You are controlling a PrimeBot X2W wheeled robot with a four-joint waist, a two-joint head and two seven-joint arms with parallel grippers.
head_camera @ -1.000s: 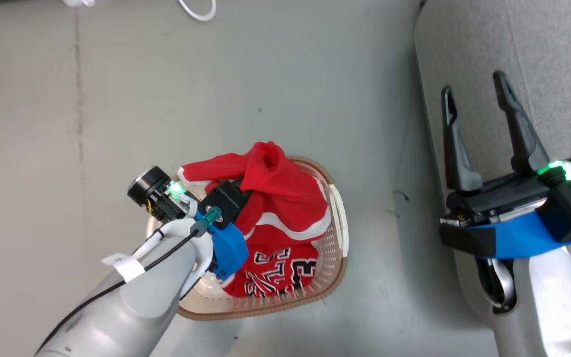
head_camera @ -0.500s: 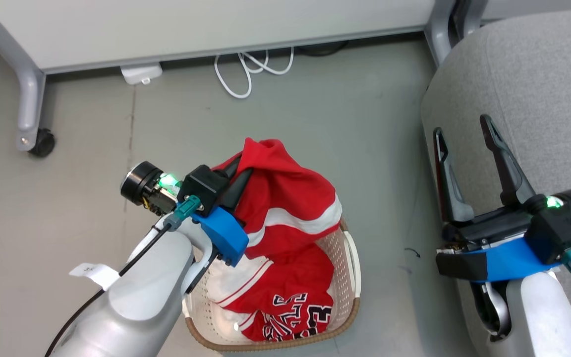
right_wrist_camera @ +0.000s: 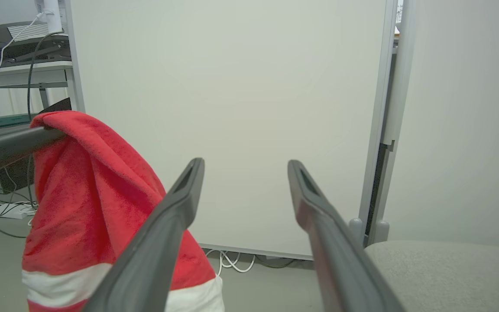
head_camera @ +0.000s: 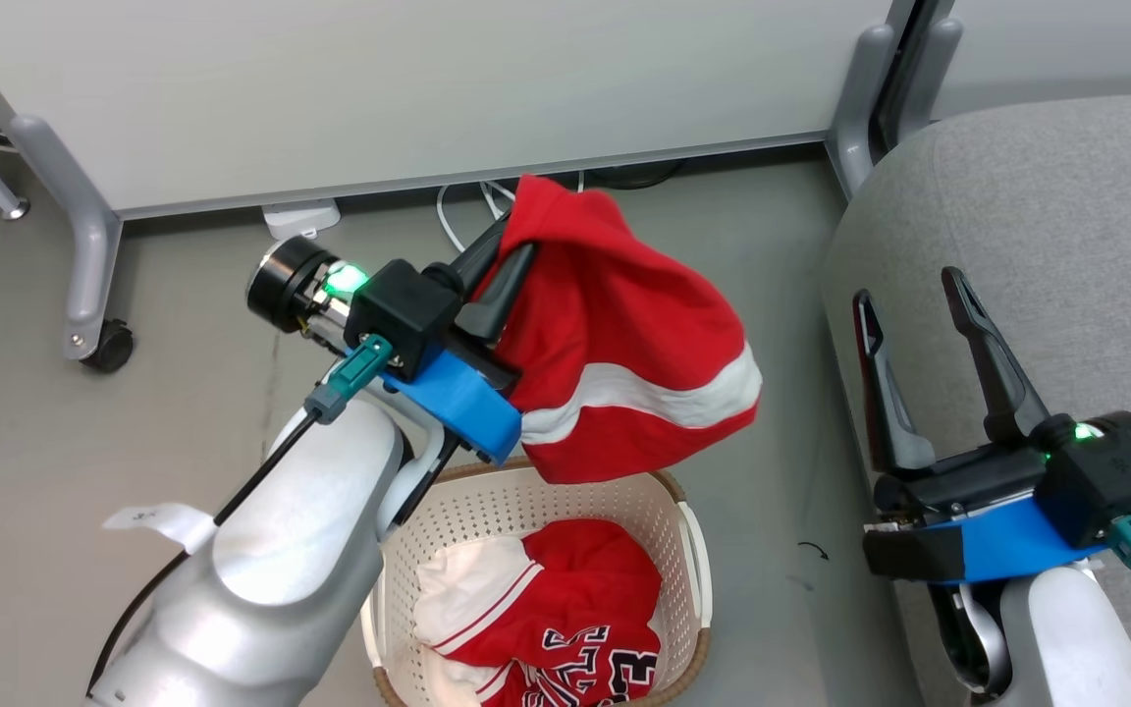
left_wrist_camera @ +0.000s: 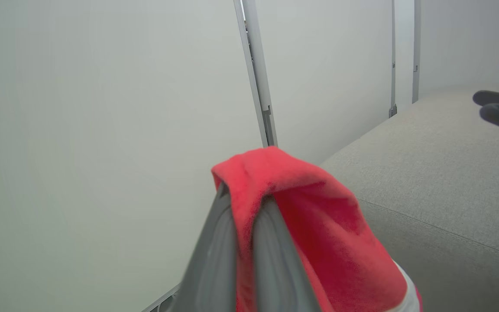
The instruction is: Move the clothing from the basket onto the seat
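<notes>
My left gripper (head_camera: pixel 516 236) is shut on a fold of a red jersey (head_camera: pixel 624 363) with a white stripe, which hangs in the air above the basket (head_camera: pixel 698 579). In the left wrist view the red cloth (left_wrist_camera: pixel 319 216) is pinched between the two fingers (left_wrist_camera: pixel 215 260). More red and white clothing (head_camera: pixel 575 609), one piece with black-and-white lettering, lies inside the basket. The grey seat (head_camera: pixel 1047 206) is at the right. My right gripper (head_camera: pixel 907 287) stands open and empty over the seat's edge, and the right wrist view shows its jaws (right_wrist_camera: pixel 245 164) wide apart beside the hanging jersey (right_wrist_camera: pixel 89 195).
A white partition panel (head_camera: pixel 379 88) stands behind the basket, on grey legs with a castor (head_camera: pixel 109 344). A white power adapter (head_camera: pixel 300 216) and cables lie on the floor at its foot. A grey post (head_camera: pixel 860 98) stands by the seat's corner.
My left gripper has lifted the red jersey up out of the basket until it hangs clear of the rim. The head camera has tilted upward. The right gripper has stayed open over the seat.
</notes>
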